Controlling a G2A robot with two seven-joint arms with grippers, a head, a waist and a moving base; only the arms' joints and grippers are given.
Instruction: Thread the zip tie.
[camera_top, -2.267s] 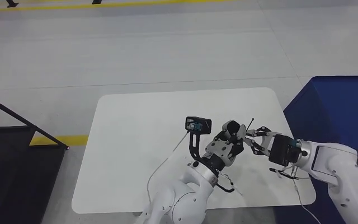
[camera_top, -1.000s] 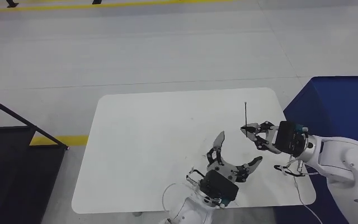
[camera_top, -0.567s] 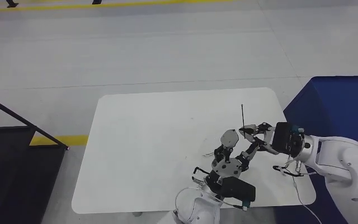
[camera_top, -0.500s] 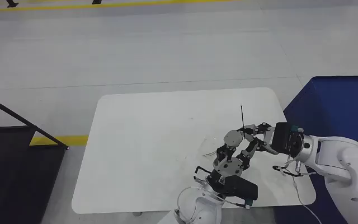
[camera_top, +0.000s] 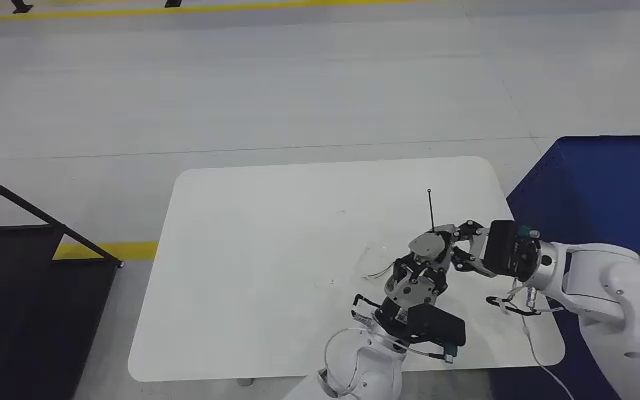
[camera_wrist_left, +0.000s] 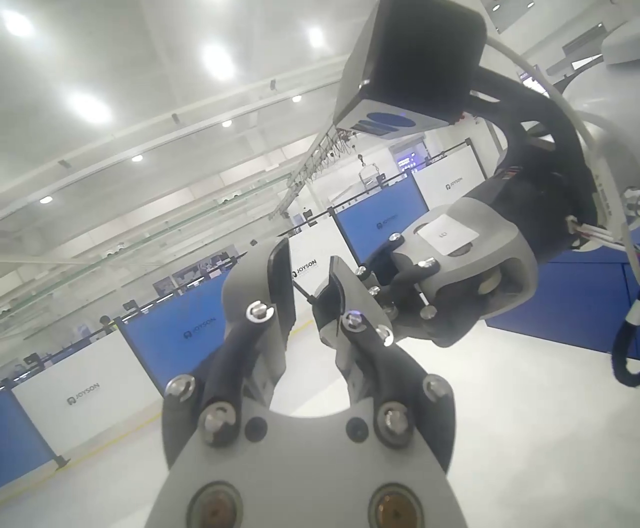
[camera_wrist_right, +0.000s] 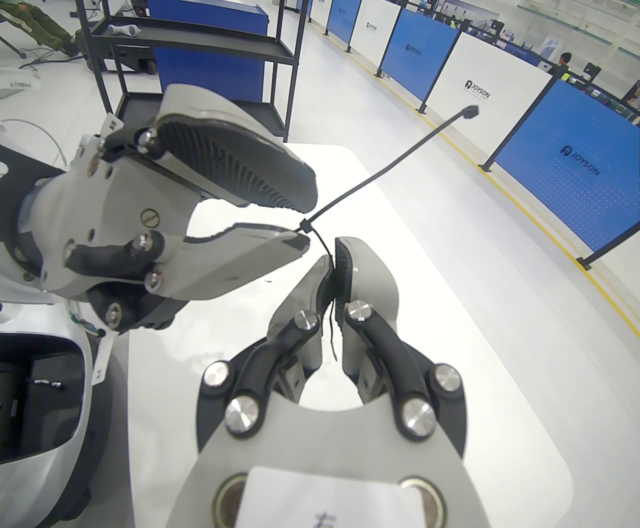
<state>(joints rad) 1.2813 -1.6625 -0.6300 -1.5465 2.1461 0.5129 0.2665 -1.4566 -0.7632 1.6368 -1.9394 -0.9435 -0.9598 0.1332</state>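
The right fingers (camera_wrist_right: 360, 280) clamp the zip tie (camera_wrist_right: 390, 162) over the right half of the desk (camera_top: 260, 260), in from its edges. The left fingers (camera_wrist_right: 235, 155), apart, straddle the tie. A blue panel (camera_top: 590, 190) flanks the desk's right edge.

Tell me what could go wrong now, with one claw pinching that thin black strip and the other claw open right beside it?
1. The right gripper pinches the zip tie only near one end, so the long free part could swing or slip if nudged.
2. The left gripper is open around a very thin strap. If it closes slightly off, it could miss or bend it.
3. The two grippers sit very close together and might bump.
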